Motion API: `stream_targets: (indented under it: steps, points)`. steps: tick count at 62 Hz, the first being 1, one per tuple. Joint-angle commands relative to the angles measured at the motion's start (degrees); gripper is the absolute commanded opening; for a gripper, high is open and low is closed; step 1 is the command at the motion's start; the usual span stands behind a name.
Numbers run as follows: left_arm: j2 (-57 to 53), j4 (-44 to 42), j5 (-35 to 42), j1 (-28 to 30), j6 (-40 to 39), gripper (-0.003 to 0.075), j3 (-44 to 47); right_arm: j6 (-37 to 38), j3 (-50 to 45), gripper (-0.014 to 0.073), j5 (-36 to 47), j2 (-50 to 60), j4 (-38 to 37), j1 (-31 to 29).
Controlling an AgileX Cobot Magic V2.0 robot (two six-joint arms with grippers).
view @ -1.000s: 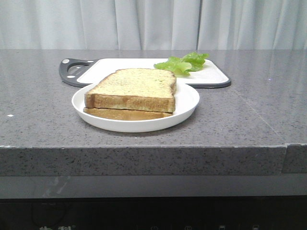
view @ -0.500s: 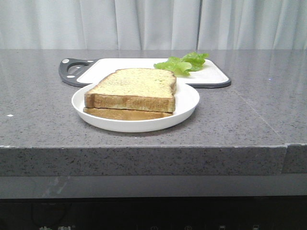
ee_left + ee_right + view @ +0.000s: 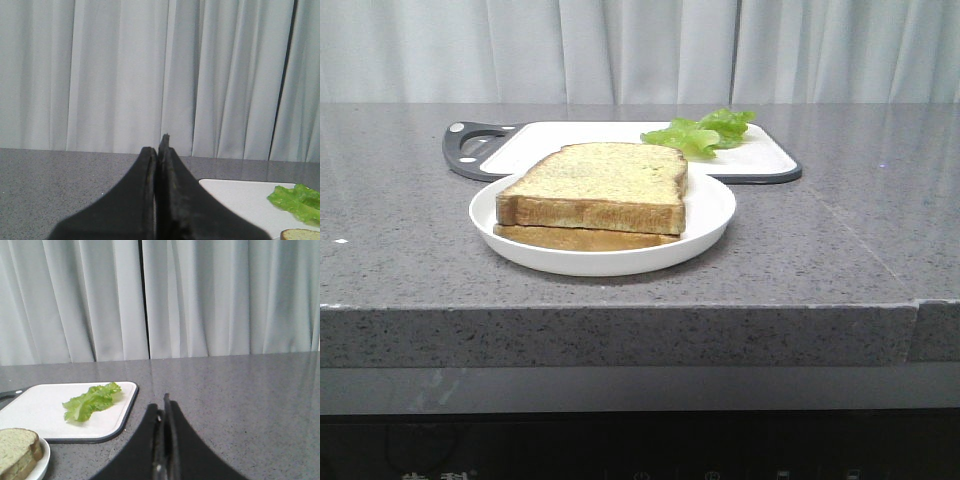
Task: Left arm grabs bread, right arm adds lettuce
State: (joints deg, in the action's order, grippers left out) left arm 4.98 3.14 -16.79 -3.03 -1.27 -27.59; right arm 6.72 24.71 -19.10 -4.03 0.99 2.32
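Observation:
The thick bread (image 3: 595, 185) lies on top of a thinner slice (image 3: 570, 238) on a white plate (image 3: 715, 215) in the front view. The lettuce (image 3: 702, 131) lies on the white cutting board (image 3: 570, 138) behind the plate. It also shows in the right wrist view (image 3: 91, 401) and the left wrist view (image 3: 299, 201). My left gripper (image 3: 159, 147) is shut and empty, well short of the board. My right gripper (image 3: 162, 407) is shut and empty, off to the side of the board (image 3: 30, 412). Neither arm shows in the front view.
The grey stone counter (image 3: 840, 240) ends in a front edge close to the plate. The board's dark handle (image 3: 470, 145) points left. A pale curtain (image 3: 640, 50) hangs behind the counter. A corner of the bread (image 3: 17, 450) shows in the right wrist view.

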Motion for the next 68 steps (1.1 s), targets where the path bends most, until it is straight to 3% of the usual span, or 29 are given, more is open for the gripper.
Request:
stream_targets:
  steps: [1, 15, 46, 49, 53, 59, 63, 68]
  points:
    - [4.81, 0.21, -2.30, 0.09, -0.06, -0.0020, -7.77, -0.17, 7.06, -0.0067, -0.11, -5.05, -0.68, -0.09]
    - [14.39, 0.11, -11.66, 0.09, 0.04, -0.0020, -16.58, -0.17, 17.45, -0.0067, -10.47, -16.91, -0.68, -0.09]
    - [21.56, 0.24, -14.24, 0.09, 0.04, -0.0016, -12.83, -0.17, 14.63, -0.0063, -14.28, -28.03, -0.99, -0.09]
    - [22.51, 0.24, -14.53, 0.09, 0.04, 0.0019, -12.83, -0.17, 14.63, -0.0039, -14.39, -28.28, -0.99, -0.09]
    - [23.66, 0.24, -14.39, 0.09, 0.04, 0.0124, -12.83, -0.21, 14.63, 0.0055, -14.29, -28.34, -0.99, -0.09]
    - [25.65, 0.97, -14.38, 0.09, 0.04, 0.0363, -13.09, -0.21, 14.63, 0.0262, -14.29, -28.39, -0.99, -0.09]
    - [27.26, 3.06, -14.91, -0.01, 0.41, 0.0465, -13.42, -0.21, 14.63, 0.0383, -14.29, -28.39, -0.99, -0.09]
    - [30.12, 6.70, -17.98, -0.64, 4.64, 0.0492, -14.68, -0.21, 14.63, 0.0461, -14.22, -28.39, -0.99, -0.09]
